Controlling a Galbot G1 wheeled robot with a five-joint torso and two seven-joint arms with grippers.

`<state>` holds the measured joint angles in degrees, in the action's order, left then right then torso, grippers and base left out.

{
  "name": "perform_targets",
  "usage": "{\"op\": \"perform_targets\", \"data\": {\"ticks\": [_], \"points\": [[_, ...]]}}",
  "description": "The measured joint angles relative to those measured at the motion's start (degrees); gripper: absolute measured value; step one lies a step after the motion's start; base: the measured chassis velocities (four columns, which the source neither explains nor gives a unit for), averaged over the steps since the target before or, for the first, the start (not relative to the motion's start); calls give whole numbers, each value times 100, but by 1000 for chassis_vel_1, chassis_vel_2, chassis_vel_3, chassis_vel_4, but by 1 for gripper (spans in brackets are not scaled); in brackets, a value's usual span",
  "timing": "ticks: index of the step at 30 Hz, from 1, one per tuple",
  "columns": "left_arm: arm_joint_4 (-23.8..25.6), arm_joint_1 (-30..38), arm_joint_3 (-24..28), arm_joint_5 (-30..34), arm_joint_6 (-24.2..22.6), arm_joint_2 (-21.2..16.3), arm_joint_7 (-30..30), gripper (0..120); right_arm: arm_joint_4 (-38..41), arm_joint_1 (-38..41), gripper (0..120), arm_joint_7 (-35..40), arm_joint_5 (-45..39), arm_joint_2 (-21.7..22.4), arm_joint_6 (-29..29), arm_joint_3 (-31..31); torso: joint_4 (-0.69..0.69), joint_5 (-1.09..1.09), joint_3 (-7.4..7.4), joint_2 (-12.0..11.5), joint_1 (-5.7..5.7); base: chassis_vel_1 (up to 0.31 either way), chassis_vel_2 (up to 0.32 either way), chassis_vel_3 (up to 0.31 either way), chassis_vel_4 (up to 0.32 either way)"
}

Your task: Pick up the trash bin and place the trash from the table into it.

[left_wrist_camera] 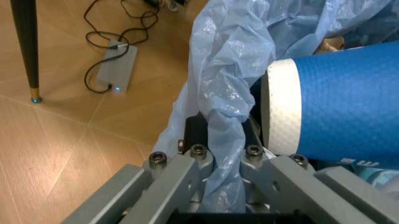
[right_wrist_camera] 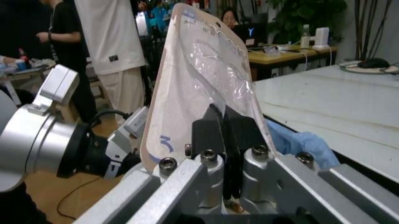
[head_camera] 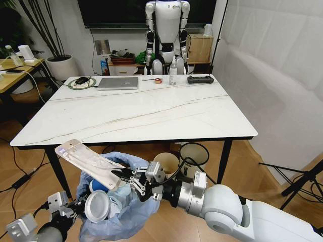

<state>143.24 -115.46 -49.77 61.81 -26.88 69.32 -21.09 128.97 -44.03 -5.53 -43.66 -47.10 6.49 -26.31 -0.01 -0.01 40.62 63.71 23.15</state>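
The right tool (head_camera: 122, 175) is reaching in from the robot's right, below the near edge of the surface (head_camera: 151, 108), its fingers (right_wrist_camera: 215, 135) closing flat on one end of a clear blister wrapper (head_camera: 88, 161) (a card-backed plastic pack). The wrapper is slanting up and away from the tool toward the robot's left, lying directly over the mouth of the trash bin (head_camera: 118, 214). The left tool (left_wrist_camera: 224, 140) is holding the bin up off the floor beside the robot's left, its fingers pinching a bunched fold of the light-blue bag (left_wrist_camera: 224, 84). A blue paper cup (left_wrist_camera: 337, 102) is lying inside the bag, just beside the left tool, with a white lid (head_camera: 96, 206) next to it.
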Motion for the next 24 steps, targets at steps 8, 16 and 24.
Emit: {"op": "perform_targets", "data": {"ticks": [8, 16, 24], "points": [[0, 17, -50, 55, 0, -13, -77, 0, -100, -122, 0, -25, 118, -56, -85, 207, 0, 0, 0, 0, 0, 0, 0, 0, 0], [0, 27, -36, 53, -13, -2, -98, 0, -79, -83, 0, -152, -44, -140, -128, -31, 0, 1, 0, 0, 0, 0, 0, 0, 0], [0, 9, -146, 114, -16, -11, -96, 0, -214, -121, 0, -154, -156, -282, -129, -140, 1, 1, 0, 0, 0, 0, 0, 0, 0]]}}
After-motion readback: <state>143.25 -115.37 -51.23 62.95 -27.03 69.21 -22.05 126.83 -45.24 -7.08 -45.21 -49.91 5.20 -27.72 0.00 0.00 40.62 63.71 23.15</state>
